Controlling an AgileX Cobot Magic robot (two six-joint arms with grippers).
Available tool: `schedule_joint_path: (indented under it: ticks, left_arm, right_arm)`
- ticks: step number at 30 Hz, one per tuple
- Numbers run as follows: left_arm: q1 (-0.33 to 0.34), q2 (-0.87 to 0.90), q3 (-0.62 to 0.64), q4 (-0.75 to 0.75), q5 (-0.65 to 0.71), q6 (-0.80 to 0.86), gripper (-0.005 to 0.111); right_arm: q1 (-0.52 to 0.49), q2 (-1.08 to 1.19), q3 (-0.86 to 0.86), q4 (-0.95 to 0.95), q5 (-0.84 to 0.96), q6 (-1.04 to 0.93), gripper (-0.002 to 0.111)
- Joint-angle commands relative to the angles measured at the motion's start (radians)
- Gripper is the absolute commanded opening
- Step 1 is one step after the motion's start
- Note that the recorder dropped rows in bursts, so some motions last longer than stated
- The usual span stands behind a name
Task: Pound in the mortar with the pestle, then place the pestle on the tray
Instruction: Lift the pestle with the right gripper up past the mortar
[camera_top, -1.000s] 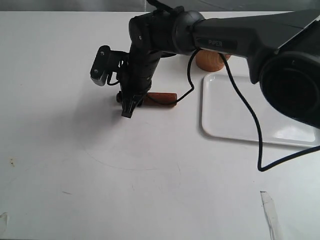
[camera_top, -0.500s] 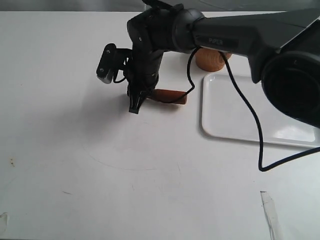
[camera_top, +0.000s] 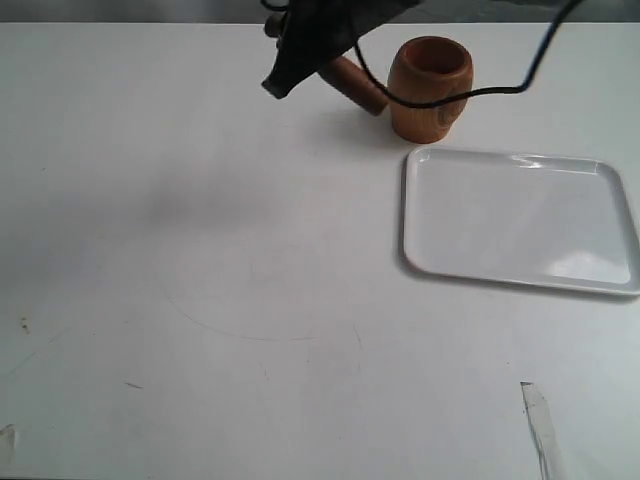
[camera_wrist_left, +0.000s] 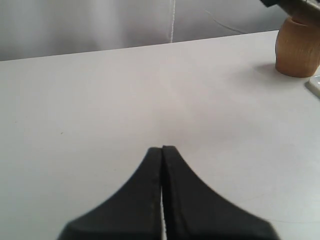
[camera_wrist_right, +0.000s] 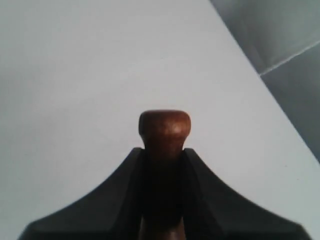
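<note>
The light brown mortar (camera_top: 430, 88) stands upright at the back of the table, also seen as the mortar (camera_wrist_left: 298, 47) in the left wrist view. The white tray (camera_top: 515, 220) lies just in front of it, holding nothing. My right gripper (camera_top: 285, 68) hangs in the air left of the mortar, shut on the reddish-brown pestle (camera_top: 358, 86), whose thick end points down toward the mortar's side. In the right wrist view the pestle's knob (camera_wrist_right: 164, 125) sticks out past the right gripper (camera_wrist_right: 164, 150). My left gripper (camera_wrist_left: 162, 148) is shut with nothing in it, high over bare table.
A black cable (camera_top: 470, 95) from the right arm loops across the mortar's front. A thin pale strip (camera_top: 540, 425) lies at the table's front right. Small marks dot the front left (camera_top: 22, 323). A tray corner (camera_wrist_left: 315, 84) shows near the mortar.
The right arm has lifted the pestle off the table and carried it back and up beside the mortar. Most of the arm has left the exterior view, uncovering the mortar.
</note>
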Motion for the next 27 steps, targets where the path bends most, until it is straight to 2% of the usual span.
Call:
schedule_joint_path:
  ticks: [1,6,11,14,17,20,22,27]
  left_arm:
    - [-0.008,-0.001,0.001,-0.007,-0.003,-0.008,0.0]
    - [-0.008,-0.001,0.001,-0.007,-0.003,-0.008,0.0]
    - [-0.008,-0.001,0.001,-0.007,-0.003,-0.008,0.0]
    - [-0.008,-0.001,0.001,-0.007,-0.003,-0.008,0.0]
    - [-0.008,-0.001,0.001,-0.007,-0.003,-0.008,0.0]
    - [-0.008,-0.001,0.001,-0.007,-0.003,-0.008,0.0]
    - [-0.008,-0.001,0.001,-0.007,-0.003,-0.008,0.0]
    - [-0.008,-0.001,0.001,-0.007,-0.003,-0.008,0.0]
  right_arm:
    - [-0.07,-0.167,0.203,0.061,-0.285,0.019,0.0]
    - [-0.175,-0.317,0.448,0.167,-0.627,0.033,0.0]
    - [-0.23,-0.348,0.628,0.169,-0.994,0.109,0.0]
    - [-0.232,-0.316,0.683,0.13,-1.178,0.185,0.0]
    - [-0.24,-0.251,0.702,0.046,-1.358,0.34,0.0]
    - [-0.242,-0.17,0.702,0.045,-1.544,0.412,0.0]
    - [-0.245,-0.115,0.699,0.052,-1.627,0.441,0.0]
    - [-0.307,0.017,0.638,0.014,-1.627,0.555,0.0]
